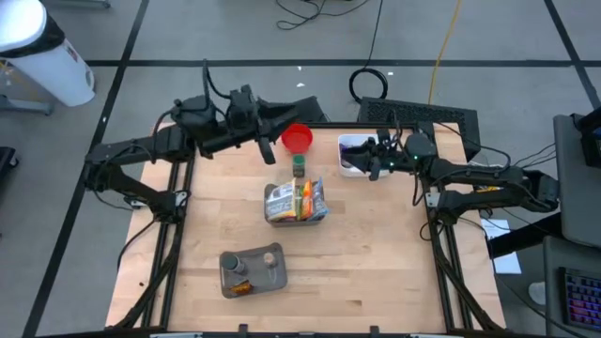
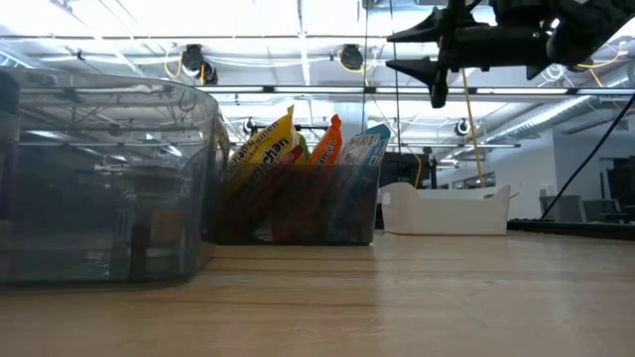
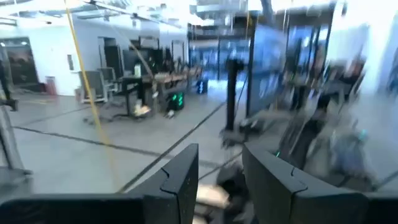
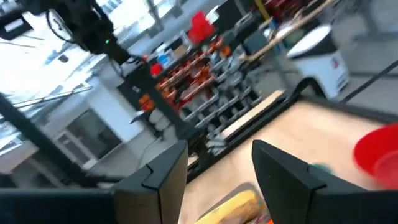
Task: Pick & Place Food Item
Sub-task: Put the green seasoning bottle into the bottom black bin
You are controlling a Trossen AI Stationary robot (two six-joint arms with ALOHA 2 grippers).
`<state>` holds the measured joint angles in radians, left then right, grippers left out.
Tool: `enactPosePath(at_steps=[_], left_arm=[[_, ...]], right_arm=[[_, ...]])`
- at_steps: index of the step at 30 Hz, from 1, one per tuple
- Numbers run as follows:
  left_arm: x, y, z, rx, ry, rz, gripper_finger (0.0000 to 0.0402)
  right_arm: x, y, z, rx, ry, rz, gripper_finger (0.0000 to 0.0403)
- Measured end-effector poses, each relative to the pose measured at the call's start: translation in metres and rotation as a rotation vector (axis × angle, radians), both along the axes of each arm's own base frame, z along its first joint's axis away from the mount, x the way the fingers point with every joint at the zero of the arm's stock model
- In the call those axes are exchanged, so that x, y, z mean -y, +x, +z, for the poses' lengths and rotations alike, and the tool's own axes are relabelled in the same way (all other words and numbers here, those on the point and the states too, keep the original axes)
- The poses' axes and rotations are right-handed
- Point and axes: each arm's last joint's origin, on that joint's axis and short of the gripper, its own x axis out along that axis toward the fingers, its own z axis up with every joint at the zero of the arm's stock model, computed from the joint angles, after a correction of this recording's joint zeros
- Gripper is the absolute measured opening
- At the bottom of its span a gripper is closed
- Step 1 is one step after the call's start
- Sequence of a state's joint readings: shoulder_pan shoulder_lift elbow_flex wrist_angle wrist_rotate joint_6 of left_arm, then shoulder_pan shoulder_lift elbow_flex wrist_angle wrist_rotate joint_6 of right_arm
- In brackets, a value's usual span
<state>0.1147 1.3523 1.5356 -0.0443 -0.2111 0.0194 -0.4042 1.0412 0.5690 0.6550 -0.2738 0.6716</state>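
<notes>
A dark basket [image 1: 296,203] of snack packs [image 2: 268,149] stands on the wooden table's middle. A green-capped bottle [image 1: 299,167] and a red bowl [image 1: 297,138] lie behind it. My left gripper [image 1: 305,115] hangs high over the table's far edge next to the red bowl, level, open and empty [image 3: 221,168]. My right gripper [image 1: 362,158] floats above the white tray [image 1: 349,155] at the far right and points toward the table's left. It is open with nothing between its fingers [image 4: 217,165]. The low view shows it high over the tray [image 2: 397,50].
A grey see-through bin [image 1: 252,272] with small items sits near the front left [image 2: 99,188]. The white tray [image 2: 446,210] rests on the table at the far right. Bare wood [image 1: 376,253] spreads between the basket and the near and right edges.
</notes>
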Motion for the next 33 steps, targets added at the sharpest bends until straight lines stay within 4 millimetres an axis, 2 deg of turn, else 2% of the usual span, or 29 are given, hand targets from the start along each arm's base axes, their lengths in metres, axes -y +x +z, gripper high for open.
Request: enactPosePath(at_steps=[5, 10, 15, 22, 29, 33], left_arm=[[-0.015, -0.004, -0.019, -0.226, 0.043, 0.007, 0.0132], [-0.052, -0.014, -0.053, -0.488, -0.166, -0.101, 0.0131], [-0.077, -0.003, -0.098, -0.572, -0.262, -0.278, 0.0132], [-0.102, 0.009, -0.152, -0.705, -0.342, -0.182, 0.0132], [-0.114, 0.020, -0.165, -0.675, -0.409, -0.255, 0.0137], [-0.119, 0.022, -0.160, -0.614, -0.398, -0.239, 0.0169]], right_arm=[[0.003, -0.001, 0.004, 0.036, -0.015, -0.116, 0.0172], [0.005, -0.002, 0.011, 0.096, -0.040, -0.207, 0.0171], [0.008, 0.001, 0.023, 0.121, -0.079, -0.255, 0.0171], [0.013, 0.010, 0.031, 0.116, -0.128, -0.268, 0.0171], [0.015, 0.014, 0.028, 0.106, -0.103, -0.239, 0.0171], [0.015, 0.016, 0.026, 0.097, -0.090, -0.220, 0.0171]])
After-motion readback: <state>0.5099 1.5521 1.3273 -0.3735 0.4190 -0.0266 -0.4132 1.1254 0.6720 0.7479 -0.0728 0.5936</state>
